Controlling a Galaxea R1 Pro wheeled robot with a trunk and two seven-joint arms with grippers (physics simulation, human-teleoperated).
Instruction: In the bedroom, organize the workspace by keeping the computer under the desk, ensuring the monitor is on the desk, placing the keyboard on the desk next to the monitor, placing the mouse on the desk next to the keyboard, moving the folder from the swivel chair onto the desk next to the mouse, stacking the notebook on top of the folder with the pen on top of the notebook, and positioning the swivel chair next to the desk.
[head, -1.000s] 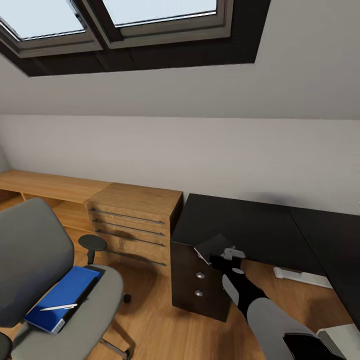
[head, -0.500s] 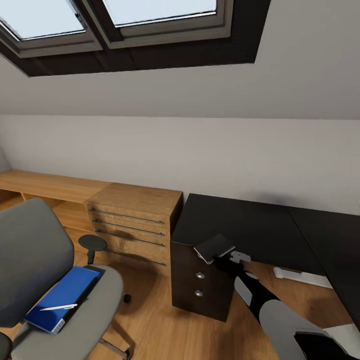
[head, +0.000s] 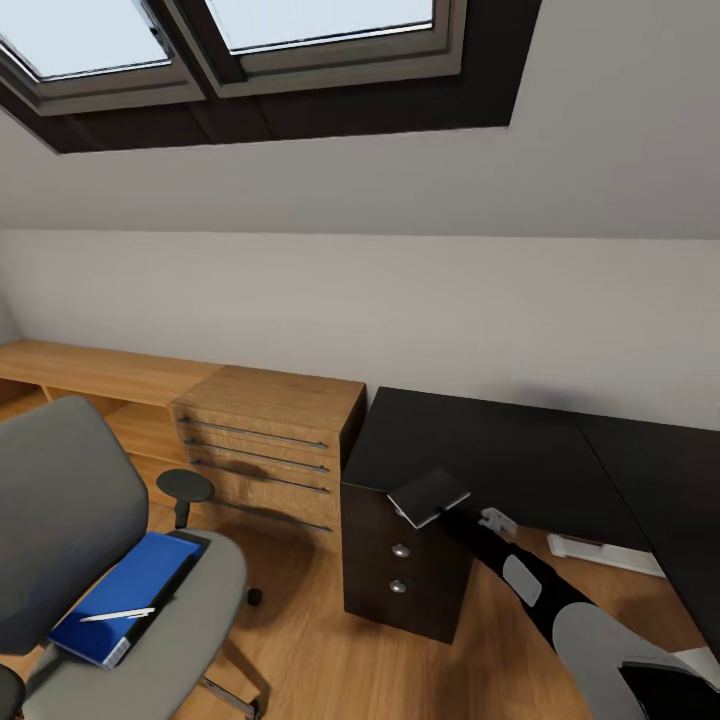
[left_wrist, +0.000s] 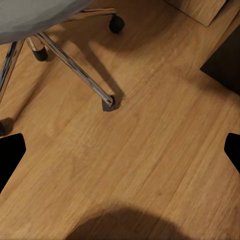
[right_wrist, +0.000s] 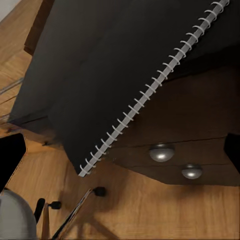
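The grey notebook (head: 428, 495) with its spiral edge (right_wrist: 115, 85) lies on the front left corner of the black desk (head: 500, 450), jutting over the drawer unit (right_wrist: 200, 115). My right gripper (head: 455, 517) (right_wrist: 120, 155) is open just right of and below the notebook, off it. The swivel chair (head: 60, 520) stands at the left, away from the desk. On its seat lies the blue folder (head: 125, 590) with the pen (head: 118, 613) on top. My left gripper (left_wrist: 120, 155) is open over the floor by the chair's chrome base (left_wrist: 75, 65). The computer, monitor, keyboard and mouse are out of view.
A light-wood drawer chest (head: 270, 440) stands against the wall, right beside the desk's left end, with a low wooden shelf (head: 90, 370) further left. A white desk foot (head: 600, 553) lies on the wooden floor (head: 330, 650) under the desk. The ceiling slopes low overhead.
My right arm has drawn back to the right and down, away from the notebook. The notebook has not moved on the desk corner. The chair, folder and pen have not moved.
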